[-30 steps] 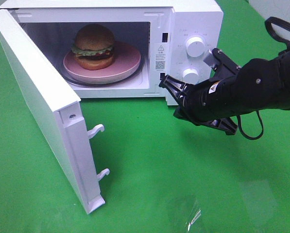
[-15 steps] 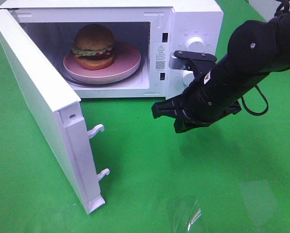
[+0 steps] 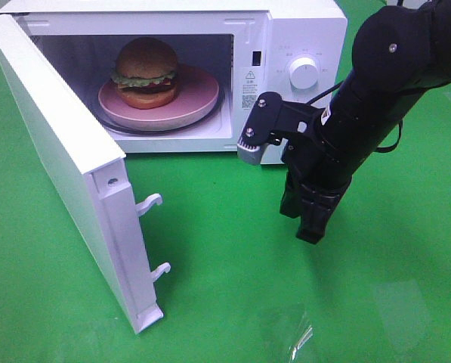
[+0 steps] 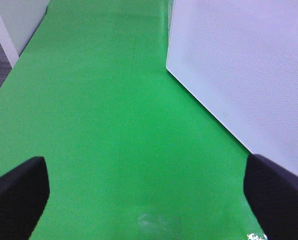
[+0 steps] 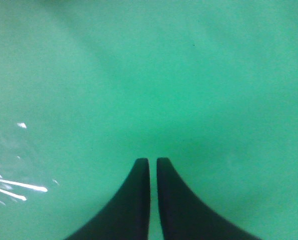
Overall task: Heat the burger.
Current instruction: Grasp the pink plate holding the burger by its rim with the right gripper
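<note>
Right end effector points straight down at the green bench in front of the microwave, fingers all but together with a sliver between them, gripping nothing. Left end effector is spread wide and empty, just beside the outer face of the door. That door hangs fully open. Inside, the pink plate carries the burger. Loading looks done, so closing is the step in hand. The next move calls for a push on the door's outer face until its latch hooks seat, then a turn of the knob. A second ago the right end effector lay level, aimed at the oven's front; now it has swung down and away. Burger, plate and door haven't budged.
</note>
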`<state>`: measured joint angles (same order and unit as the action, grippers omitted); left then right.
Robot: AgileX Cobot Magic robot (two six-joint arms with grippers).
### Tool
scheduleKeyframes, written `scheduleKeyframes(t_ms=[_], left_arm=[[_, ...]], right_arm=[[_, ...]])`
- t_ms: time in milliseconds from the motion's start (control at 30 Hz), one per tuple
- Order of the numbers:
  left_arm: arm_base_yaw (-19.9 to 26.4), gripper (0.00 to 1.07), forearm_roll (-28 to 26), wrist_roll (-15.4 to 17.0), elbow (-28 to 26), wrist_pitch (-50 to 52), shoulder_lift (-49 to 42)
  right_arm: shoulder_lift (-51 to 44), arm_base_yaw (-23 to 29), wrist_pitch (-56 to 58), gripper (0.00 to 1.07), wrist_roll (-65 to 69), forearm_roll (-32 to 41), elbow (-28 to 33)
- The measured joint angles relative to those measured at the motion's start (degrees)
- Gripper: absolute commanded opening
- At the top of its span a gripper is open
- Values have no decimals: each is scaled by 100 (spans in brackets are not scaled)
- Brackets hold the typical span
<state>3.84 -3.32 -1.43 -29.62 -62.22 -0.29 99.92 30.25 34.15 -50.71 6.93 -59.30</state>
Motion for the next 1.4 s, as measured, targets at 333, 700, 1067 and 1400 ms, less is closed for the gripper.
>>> scheduleKeyframes(t_ms=[333,700,1067,1400], left_arm=[[0,98,0,0,0,0,0],[0,98,0,0,0,0,0],[0,98,0,0,0,0,0],[0,98,0,0,0,0,0]], right_arm=[[0,0,-46,30,-1788,-1261,-269],[-11,6,-791,92,-1793,-1736,-453],[-63,229,-1364,95,-1793,-2034,-630],[418,338,-1662,94,-1759,-2068,-1295]])
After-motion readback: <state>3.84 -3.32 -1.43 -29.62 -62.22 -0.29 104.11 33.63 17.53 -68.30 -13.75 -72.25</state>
